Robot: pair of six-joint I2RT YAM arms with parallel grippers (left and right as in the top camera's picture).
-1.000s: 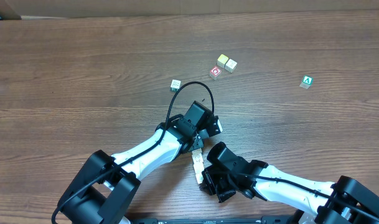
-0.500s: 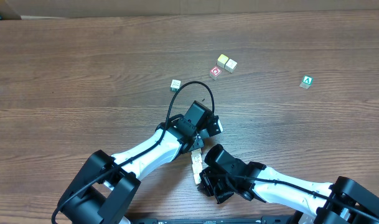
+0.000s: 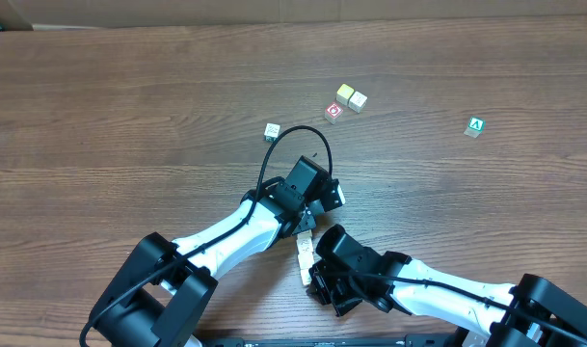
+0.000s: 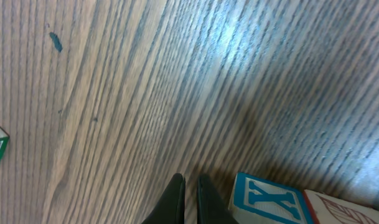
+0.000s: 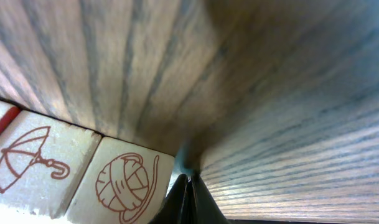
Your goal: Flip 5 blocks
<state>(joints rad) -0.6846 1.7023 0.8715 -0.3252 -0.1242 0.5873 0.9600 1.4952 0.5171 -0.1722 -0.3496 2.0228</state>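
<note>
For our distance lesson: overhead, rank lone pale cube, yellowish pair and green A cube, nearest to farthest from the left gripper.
From the left gripper:
1. Lone pale cube, upper left.
2. Yellowish pair, upper right.
3. Green A cube, far right.

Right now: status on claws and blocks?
Left claw shut, empty. Right claw shut, empty, tip beside the yarn block. Block row flat on the table, nothing in the way.

Brown wood-grain table filling the view, pale tan strip beyond its far edge, soft glare on the grain
</note>
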